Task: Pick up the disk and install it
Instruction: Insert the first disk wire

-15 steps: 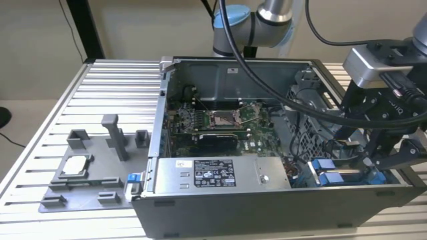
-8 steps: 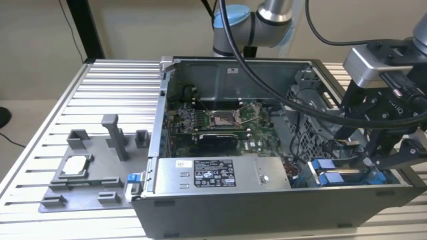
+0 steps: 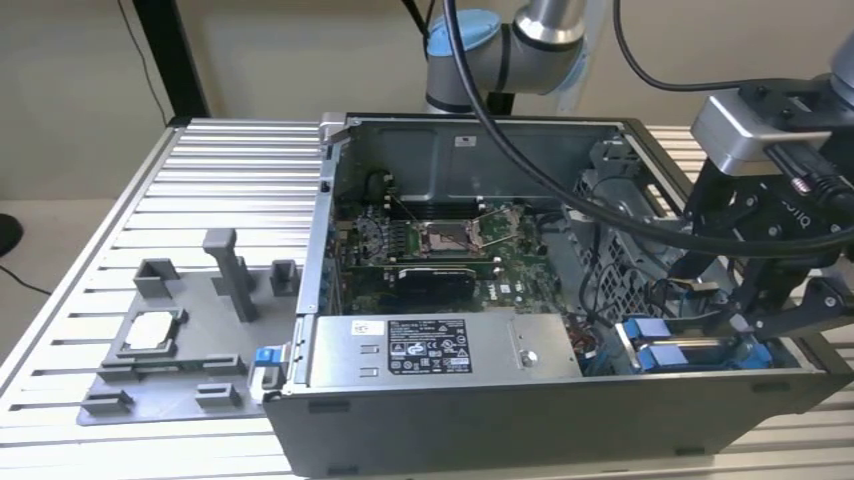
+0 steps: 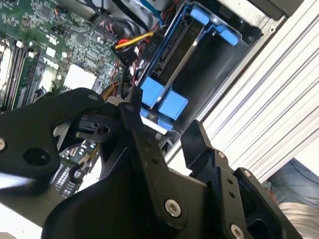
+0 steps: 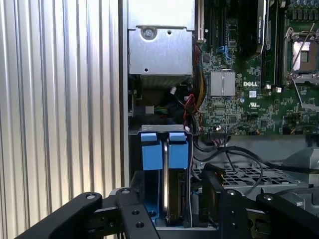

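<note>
Disk slotted in bay; lower end hidden between released pincer fingers.

Bright even light glares off the slatted table (case interior dimmer).

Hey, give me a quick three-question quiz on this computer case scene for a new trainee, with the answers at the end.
1. True or false: the disk lies outside the case.
2. What is the gripper nearest to? A) the chip on the grey fixture B) the disk C) the processor socket
3. Fill in: the disk's carrier tabs are ___.

Key:
1. False. It stands on edge in the bay at the case's corner.
2. B
3. Blue
</note>
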Controlling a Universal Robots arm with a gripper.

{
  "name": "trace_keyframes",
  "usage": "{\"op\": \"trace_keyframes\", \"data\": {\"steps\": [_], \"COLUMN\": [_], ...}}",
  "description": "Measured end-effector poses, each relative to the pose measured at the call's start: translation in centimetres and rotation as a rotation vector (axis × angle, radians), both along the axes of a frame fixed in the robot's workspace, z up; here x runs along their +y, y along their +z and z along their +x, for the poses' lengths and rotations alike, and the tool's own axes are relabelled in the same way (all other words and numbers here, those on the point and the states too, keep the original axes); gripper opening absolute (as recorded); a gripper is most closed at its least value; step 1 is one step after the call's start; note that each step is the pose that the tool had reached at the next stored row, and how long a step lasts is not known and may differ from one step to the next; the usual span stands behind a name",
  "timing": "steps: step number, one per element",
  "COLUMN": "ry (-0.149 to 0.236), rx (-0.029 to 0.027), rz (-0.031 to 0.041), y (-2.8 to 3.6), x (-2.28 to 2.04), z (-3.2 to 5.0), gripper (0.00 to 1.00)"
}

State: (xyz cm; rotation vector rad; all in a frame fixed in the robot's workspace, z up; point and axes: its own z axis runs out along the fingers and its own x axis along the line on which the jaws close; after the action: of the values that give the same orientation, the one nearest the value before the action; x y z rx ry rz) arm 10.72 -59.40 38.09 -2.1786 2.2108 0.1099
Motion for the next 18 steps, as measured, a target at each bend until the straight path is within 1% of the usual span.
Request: {"op": "trace_keyframes", "data": {"steps": [4,8,10,12,13,14,18], "ry": [0.000,0.000,0.000,0.000,0.000,0.000,0.000], "rx": [-0.0002,-0.0004,-0.0014,-0.0024,-0.0032,-0.0032,-0.0033], "rz": [0.0000,0.0000,0.0001,0.0001,0.0002,0.0001,0.0000], "y": [-0.06,-0.11,-0.18,-0.25,-0.28,-0.28,-0.29], "x": [0.06,0.26,0.49,0.84,1.06,1.14,1.14], "z": [0.64,1.64,2.07,2.47,2.60,2.61,2.61], "gripper": [1.00,1.00,1.00,1.00,1.00,1.00,1.00]}}
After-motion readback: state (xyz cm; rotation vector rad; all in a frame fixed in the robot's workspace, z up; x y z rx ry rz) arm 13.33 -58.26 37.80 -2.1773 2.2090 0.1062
